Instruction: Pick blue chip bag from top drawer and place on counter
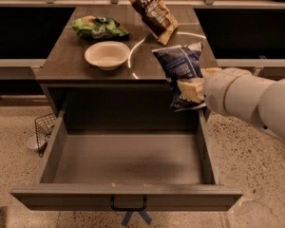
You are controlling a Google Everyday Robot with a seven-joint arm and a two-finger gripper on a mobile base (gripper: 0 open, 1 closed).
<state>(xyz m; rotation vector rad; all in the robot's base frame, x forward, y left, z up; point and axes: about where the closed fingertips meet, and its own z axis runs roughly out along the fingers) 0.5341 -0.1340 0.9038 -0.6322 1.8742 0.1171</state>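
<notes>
Camera view: crumpled navy-blue foil chip bag held in mid-air at front right corner of glossy dark grey-brown counter, above open grey-brown top drawer. Pinched at lower half by pale two-finger gripper on right. On counter: round white bowl, crumpled green bag, brown-and-tan bag.
</notes>
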